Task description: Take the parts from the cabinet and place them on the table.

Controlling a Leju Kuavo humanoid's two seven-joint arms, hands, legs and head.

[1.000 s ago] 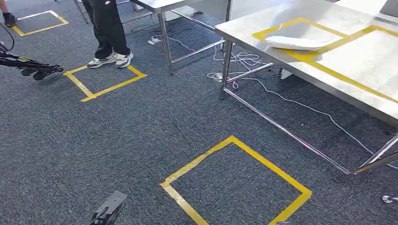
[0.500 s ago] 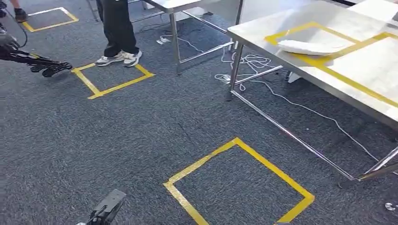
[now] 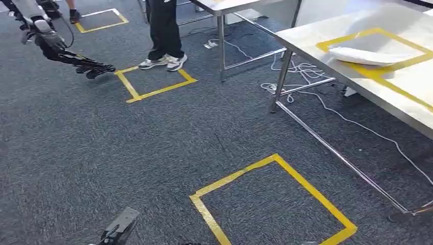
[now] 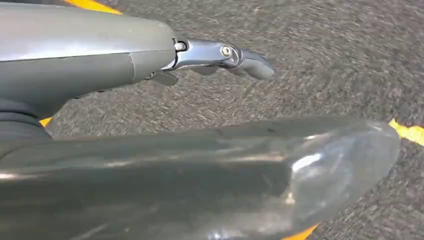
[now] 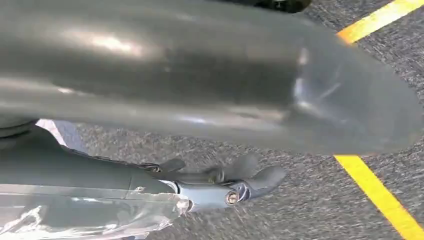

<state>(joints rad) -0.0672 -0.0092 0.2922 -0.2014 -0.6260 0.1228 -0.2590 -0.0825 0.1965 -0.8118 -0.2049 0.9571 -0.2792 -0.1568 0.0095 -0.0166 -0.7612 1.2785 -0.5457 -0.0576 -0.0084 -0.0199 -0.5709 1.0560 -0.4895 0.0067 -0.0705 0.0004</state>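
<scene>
Grey carpet (image 3: 102, 153) covers the floor, marked with squares of yellow tape; the nearest tape square (image 3: 270, 204) lies at the lower centre of the head view, and another tape square (image 3: 155, 81) sits at upper centre beside a person's shoes (image 3: 163, 63). That person (image 3: 164, 25) stands in dark trousers at the top of the frame. A steel worktop (image 3: 327, 56) fills the upper right, itself marked with yellow tape, and a white part (image 3: 370, 55) lies on it inside a taped outline. White cables (image 3: 306, 76) trail on the carpet under the worktop. At the upper left, a dark-fingered hand of another machine (image 3: 76, 61) reaches over the carpet.

The left hand (image 4: 220, 55) appears in the left wrist view above the carpet: dark fingers extended, nothing plainly between them, though the large grey thumb (image 4: 250, 175) in the foreground blocks much of the picture. The right hand (image 5: 220, 185) in the right wrist view likewise shows fingers lying out over the carpet with nothing visibly held. Whether either hand is spread or pressed together I cannot tell.
</scene>
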